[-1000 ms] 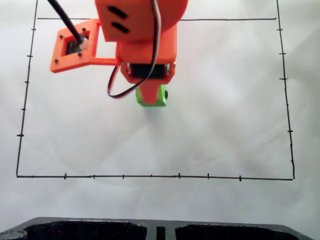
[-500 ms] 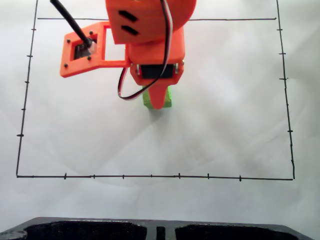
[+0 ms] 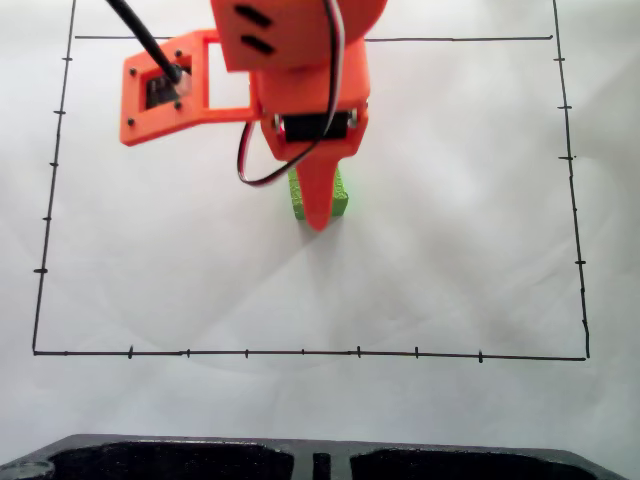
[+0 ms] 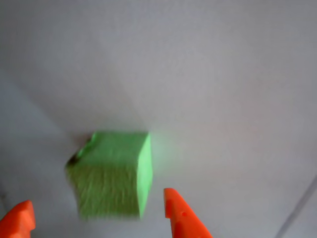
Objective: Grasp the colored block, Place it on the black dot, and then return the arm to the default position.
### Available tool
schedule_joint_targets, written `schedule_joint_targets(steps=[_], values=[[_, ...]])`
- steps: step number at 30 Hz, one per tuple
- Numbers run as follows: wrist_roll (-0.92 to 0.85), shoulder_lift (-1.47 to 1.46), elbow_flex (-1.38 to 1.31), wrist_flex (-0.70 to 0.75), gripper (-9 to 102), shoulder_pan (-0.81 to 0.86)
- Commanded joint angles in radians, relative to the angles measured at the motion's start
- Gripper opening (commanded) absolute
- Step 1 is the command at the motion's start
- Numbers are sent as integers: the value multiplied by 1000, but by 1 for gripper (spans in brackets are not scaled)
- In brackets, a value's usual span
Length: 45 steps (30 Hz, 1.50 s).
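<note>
The green block [image 3: 341, 196] rests on the white paper just behind the orange arm [image 3: 300, 70], whose pointed finger [image 3: 318, 205] covers its middle. In the wrist view the block [image 4: 111, 176] lies between and slightly beyond two orange fingertips [image 4: 181, 215] that stand wider apart than the block without touching it. My gripper [image 3: 318, 218] [image 4: 99, 223] is open. A small dark patch [image 4: 74, 158] peeks out at the block's upper left corner; I cannot tell whether it is the black dot. The dot is otherwise hidden under the block and arm.
A hand-drawn black border [image 3: 300, 353] with tick marks frames the white paper [image 3: 450, 250]. A black moulded part [image 3: 200, 460] runs along the bottom edge of the fixed view. A black cable [image 3: 140, 35] and red-white-black wires [image 3: 250, 170] hang from the arm.
The arm and the green block shifted right in the fixed view. The black dot that showed beside the block's right edge is now covered. The pointed finger reaches lower in the picture.
</note>
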Motion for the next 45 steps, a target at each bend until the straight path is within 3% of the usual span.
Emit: schedule_joint_targets(steps=[1, 11, 22, 29, 45], values=[[-21, 140, -8, 63, 35, -17], [-218, 503, 28, 232, 33, 48], [-336, 845, 210, 244, 17, 89], [-319, 1012, 370, 209, 0, 92], [-232, 1183, 634, -41, 0, 127]])
